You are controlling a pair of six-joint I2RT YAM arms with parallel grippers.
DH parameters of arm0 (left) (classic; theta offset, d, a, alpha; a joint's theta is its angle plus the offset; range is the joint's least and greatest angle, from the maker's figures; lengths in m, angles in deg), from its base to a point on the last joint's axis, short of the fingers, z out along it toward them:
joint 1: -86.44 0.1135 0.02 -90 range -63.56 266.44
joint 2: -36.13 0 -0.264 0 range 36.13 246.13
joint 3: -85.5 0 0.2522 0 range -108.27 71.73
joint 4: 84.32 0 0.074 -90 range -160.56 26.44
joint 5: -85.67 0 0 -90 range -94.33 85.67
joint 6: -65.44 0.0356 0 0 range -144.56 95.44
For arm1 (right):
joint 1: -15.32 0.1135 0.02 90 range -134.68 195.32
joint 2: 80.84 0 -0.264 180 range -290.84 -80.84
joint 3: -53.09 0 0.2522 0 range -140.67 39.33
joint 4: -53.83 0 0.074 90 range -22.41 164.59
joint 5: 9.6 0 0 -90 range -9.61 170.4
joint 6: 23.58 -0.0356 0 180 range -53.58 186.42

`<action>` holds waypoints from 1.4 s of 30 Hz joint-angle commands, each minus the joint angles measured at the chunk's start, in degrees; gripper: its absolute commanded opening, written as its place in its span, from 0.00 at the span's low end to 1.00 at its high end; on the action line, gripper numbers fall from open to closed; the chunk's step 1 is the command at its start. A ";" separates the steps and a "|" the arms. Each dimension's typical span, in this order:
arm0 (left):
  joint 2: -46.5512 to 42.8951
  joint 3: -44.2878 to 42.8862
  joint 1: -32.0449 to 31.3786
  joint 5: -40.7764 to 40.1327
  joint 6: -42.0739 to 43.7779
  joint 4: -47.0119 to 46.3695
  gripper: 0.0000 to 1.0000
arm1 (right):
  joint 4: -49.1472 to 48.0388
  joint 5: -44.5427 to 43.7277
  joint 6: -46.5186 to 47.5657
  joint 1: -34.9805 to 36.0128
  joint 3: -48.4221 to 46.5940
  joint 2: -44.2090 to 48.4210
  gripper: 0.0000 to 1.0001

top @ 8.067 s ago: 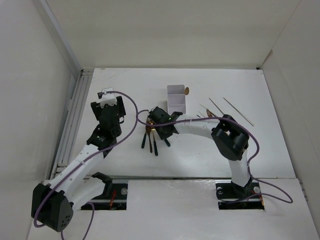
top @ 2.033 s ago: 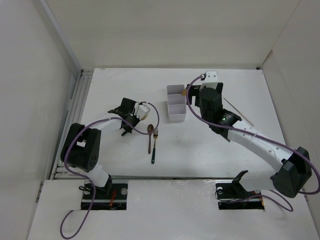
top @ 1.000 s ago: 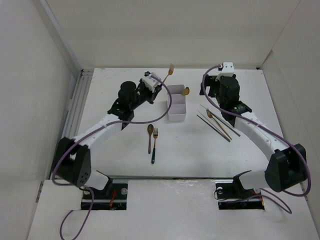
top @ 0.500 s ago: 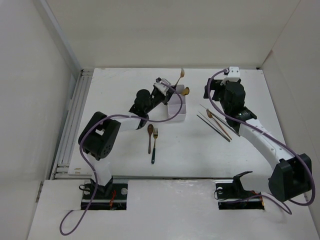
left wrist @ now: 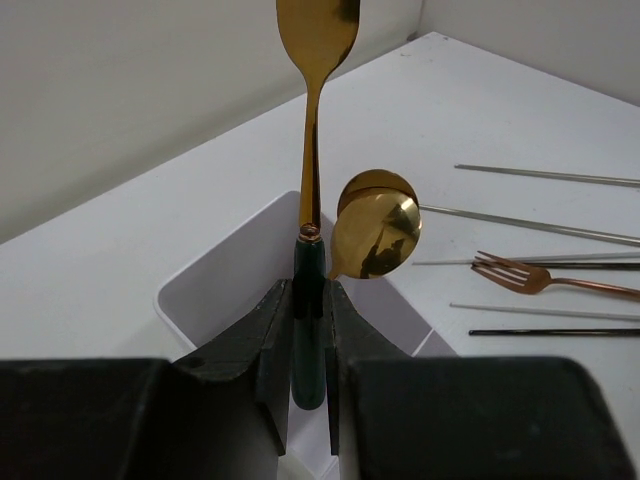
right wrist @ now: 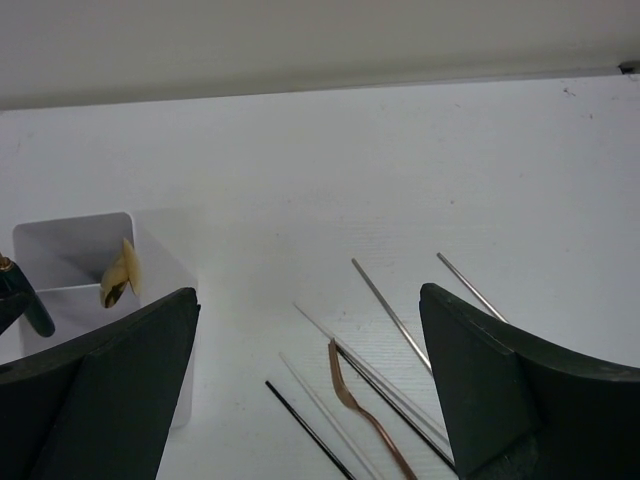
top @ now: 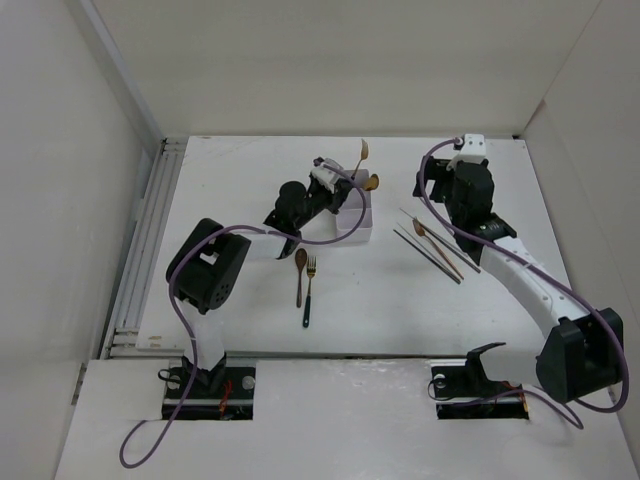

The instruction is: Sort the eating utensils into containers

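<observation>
My left gripper (top: pixel 338 180) (left wrist: pixel 310 290) is shut on the dark green handle of a gold-headed fork (top: pixel 364 150) (left wrist: pixel 315 120). It holds the fork upright, head up, over the far end of the white divided box (top: pixel 362 215) (left wrist: pixel 225 285) (right wrist: pixel 65 250). A gold spoon (top: pixel 372 183) (left wrist: pixel 375 225) (right wrist: pixel 118 272) leans in that end compartment. Another spoon (top: pixel 300 272) and fork (top: pixel 309 292) lie on the table near the box. My right gripper (top: pixel 450 200) (right wrist: pixel 308 300) is open and holds nothing, above several chopsticks (top: pixel 440 250) (right wrist: pixel 395 315) and a copper fork (top: pixel 425 232) (right wrist: pixel 355 395).
Purple cables (top: pixel 330 238) loop along both arms, one in front of the box. White walls (top: pixel 330 60) close in the table at the back and sides. A metal rail (top: pixel 150 230) runs down the left edge.
My left gripper has carried the fork to the right, from left of the box to above its far end. The right gripper has moved right and up and opened.
</observation>
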 commanded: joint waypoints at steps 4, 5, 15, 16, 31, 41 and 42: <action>0.47 -0.60 -0.34 -1.88 1.90 -2.16 0.00 | -0.98 2.40 -0.05 -0.43 -0.83 -0.32 0.96; 0.48 -0.60 -0.34 -1.88 1.91 -2.16 0.00 | -0.98 2.41 -0.05 -0.43 -0.83 -0.33 0.96; -0.05 -0.07 -0.34 -1.88 2.44 -0.93 0.54 | -0.98 1.88 1.62 -0.43 -3.11 -1.82 1.00; -0.05 -0.07 -0.34 -1.88 2.44 -0.93 0.63 | -0.98 2.66 1.62 -0.43 -3.11 -2.52 1.00; -15.58 -0.59 3.97 -6.52 0.77 10.71 0.72 | 9.37 -3.38 9.35 8.71 -18.92 -8.94 1.00; -43.08 5.02 7.30 -25.15 7.80 37.49 0.75 | 18.86 -4.01 10.18 18.98 -19.72 -5.34 1.00; -44.59 5.02 7.83 -29.17 6.06 41.13 0.75 | 23.32 -3.23 7.88 22.13 -20.85 -5.94 1.00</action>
